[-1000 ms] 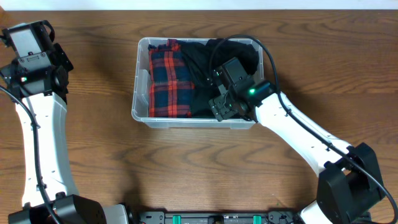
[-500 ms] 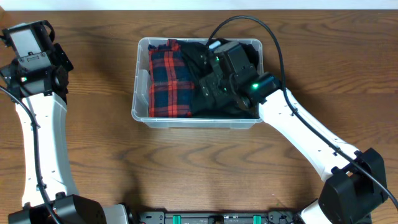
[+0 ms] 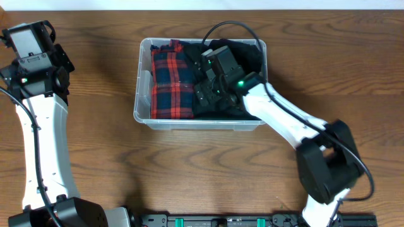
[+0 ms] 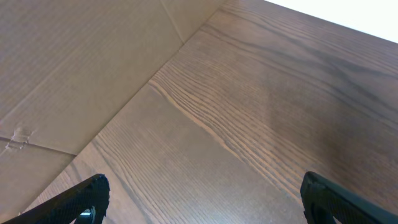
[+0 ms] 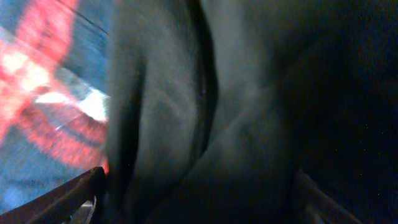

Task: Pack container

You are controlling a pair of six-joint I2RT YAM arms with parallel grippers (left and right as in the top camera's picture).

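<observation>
The clear plastic container sits at the table's back centre. A folded red and blue plaid garment fills its left half and a black garment its right half. My right gripper is down inside the container, over the black garment near the seam with the plaid. In the right wrist view its jaws stand wide apart against the black cloth, with the plaid at the left. My left gripper is open and empty at the far left, over bare wood.
The wooden table surrounds the container. In the left wrist view a brown cardboard-like surface lies beyond the table's far left edge. The right arm's cable loops over the container's back rim.
My right gripper has moved from the container's front right wall up and left, deeper over the black garment. The left arm has not moved.
</observation>
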